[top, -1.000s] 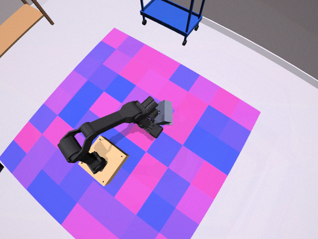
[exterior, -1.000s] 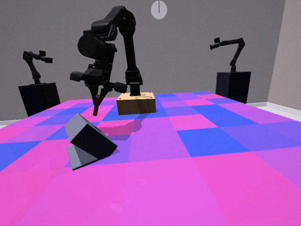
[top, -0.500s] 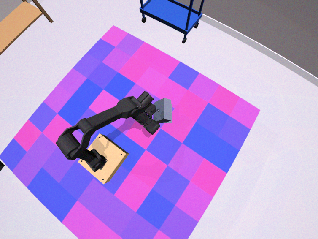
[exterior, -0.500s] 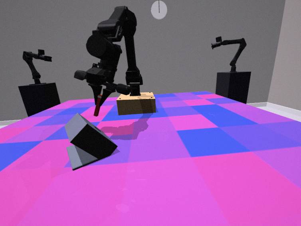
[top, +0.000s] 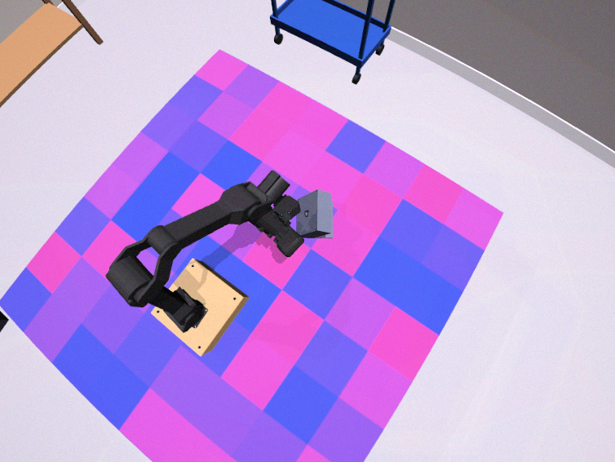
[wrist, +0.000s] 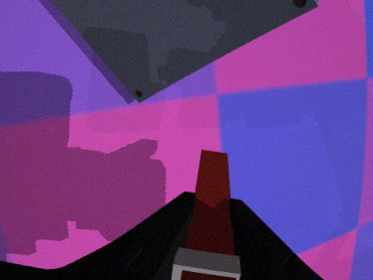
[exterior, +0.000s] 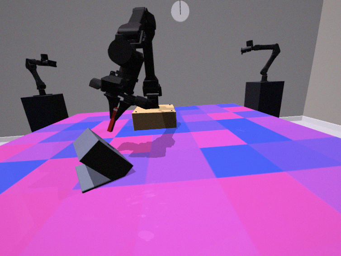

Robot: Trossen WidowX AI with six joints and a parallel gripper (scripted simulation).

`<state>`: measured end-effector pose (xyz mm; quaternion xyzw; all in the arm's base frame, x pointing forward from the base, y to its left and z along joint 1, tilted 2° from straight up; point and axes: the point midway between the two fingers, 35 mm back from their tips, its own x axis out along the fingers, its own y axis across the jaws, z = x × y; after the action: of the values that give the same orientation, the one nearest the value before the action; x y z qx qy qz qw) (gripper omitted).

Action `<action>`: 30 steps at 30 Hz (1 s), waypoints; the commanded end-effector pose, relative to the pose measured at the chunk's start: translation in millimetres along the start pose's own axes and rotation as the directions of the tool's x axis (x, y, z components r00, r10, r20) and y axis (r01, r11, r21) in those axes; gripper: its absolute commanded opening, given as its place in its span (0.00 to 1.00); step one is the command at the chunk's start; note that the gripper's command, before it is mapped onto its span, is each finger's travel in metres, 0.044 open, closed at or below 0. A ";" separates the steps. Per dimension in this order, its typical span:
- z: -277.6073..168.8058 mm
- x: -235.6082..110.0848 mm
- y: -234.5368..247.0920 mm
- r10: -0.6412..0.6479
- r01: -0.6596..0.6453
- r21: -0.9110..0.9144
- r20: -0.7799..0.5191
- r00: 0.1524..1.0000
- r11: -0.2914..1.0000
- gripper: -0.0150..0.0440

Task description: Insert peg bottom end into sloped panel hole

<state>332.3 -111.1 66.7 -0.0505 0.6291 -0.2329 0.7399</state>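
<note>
The red, flat-sided peg (exterior: 111, 125) (wrist: 213, 174) has a pale grey band near its top. My gripper (exterior: 113, 116) (wrist: 210, 208) is shut on the peg and holds it above the table. The peg leans, its bottom end pointing down toward the panel in the exterior view. The grey sloped panel (top: 324, 213) (exterior: 106, 158) (wrist: 188, 37) is close by, apart from the peg. Its small dark hole (top: 306, 213) shows in the top view; I cannot make it out in the wrist view. The fingertips and peg are hidden under the arm in the top view.
My arm stands on a wooden base block (top: 218, 303) (exterior: 154, 121). The panel's foot plate (exterior: 86, 179) rests on the patchwork table top (top: 342, 298) (exterior: 220, 215). A blue cart (top: 322, 22) stands beyond. Two other arms on dark pedestals (exterior: 45, 111) (exterior: 253, 96) are far behind.
</note>
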 end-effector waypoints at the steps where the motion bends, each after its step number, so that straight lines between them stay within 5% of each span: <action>1: 1.9 -2.7 1.7 -0.016 0.015 0.031 0.018 1.000 0.999 0.25; 30: 10.1 -14.2 25.3 -0.098 0.067 0.240 0.120 0.988 0.968 0.25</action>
<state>346.3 -86.8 70.0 -0.0089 0.5557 -0.3232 0.7660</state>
